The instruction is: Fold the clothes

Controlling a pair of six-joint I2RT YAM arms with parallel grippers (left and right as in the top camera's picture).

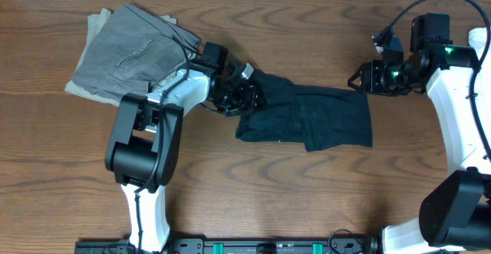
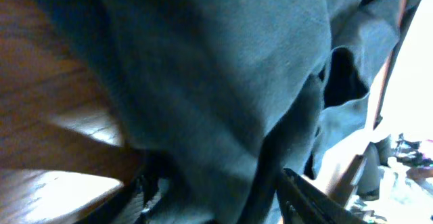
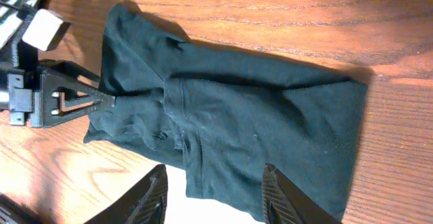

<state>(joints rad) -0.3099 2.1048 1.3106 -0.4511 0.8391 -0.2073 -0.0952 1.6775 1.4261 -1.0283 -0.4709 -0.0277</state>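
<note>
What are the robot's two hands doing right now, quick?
Left gripper: closing on the black shirt.
Right gripper: open, holding nothing.

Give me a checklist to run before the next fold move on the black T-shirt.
1. Grip: left gripper shut on the bunched end of the black T-shirt: not yet, still closing.
2. Jaws: right gripper open, nothing between its fingers: ok.
3. Second hold: right gripper has hold of the shirt: not ok, it holds nothing.
4. Shirt lying flat: not ok, creased and bunched toward the left gripper.
5. The grey garment apart from the shirt: ok.
6. Logo side up or down: cannot tell.
</note>
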